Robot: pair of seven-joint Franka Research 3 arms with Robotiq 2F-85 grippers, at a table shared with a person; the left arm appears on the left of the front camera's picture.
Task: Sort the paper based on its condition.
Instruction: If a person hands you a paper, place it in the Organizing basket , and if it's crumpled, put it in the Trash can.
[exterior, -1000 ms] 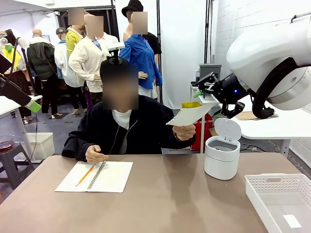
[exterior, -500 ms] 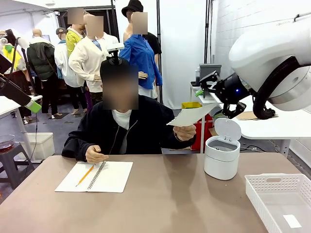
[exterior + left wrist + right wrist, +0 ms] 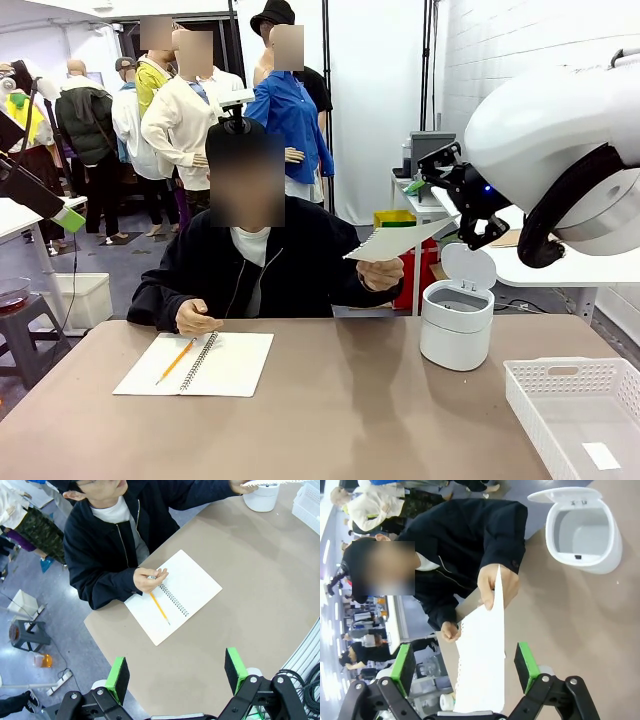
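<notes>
Front, paper: a person's hand held the flat sheet up in the air, above the far right of the table and left of the bin.
Front, right gripper: it hung high at the far right, just beyond the sheet's raised end, with its jaws spread and nothing in them.
Front, bin and basket: the bin stood under the gripper with its lid up, and the basket sat at the near right corner. These looked like the two places a sheet could go.
Front, notebook: it lay open at the far left with a pencil on it and the person's other hand beside it, well away from the handover.
Left wrist, left gripper: it was released and empty, high over the near left of the table.
Left wrist, below: the notebook, pencil and resting hand lay far under the pads, and nothing there blocked the arm.
Right wrist, paper: the sheet ran edge-on up the middle, between the two green pads but touching neither, with its torn-hole edge on one side.
Right wrist, person's hand: it pinched the sheet's far end, fingers closed on it.
Right wrist, grip advice: the jaws would best close near the free end, well clear of the person's fingers. A thin sheet bends, so a square, gentle pinch should hold it without creasing.
Right wrist, condition: the sheet looked flat, which should decide where it goes.
Right wrist, in the way: the person's hand sat beyond the pads, and the open bin lay past it to one side.
</notes>
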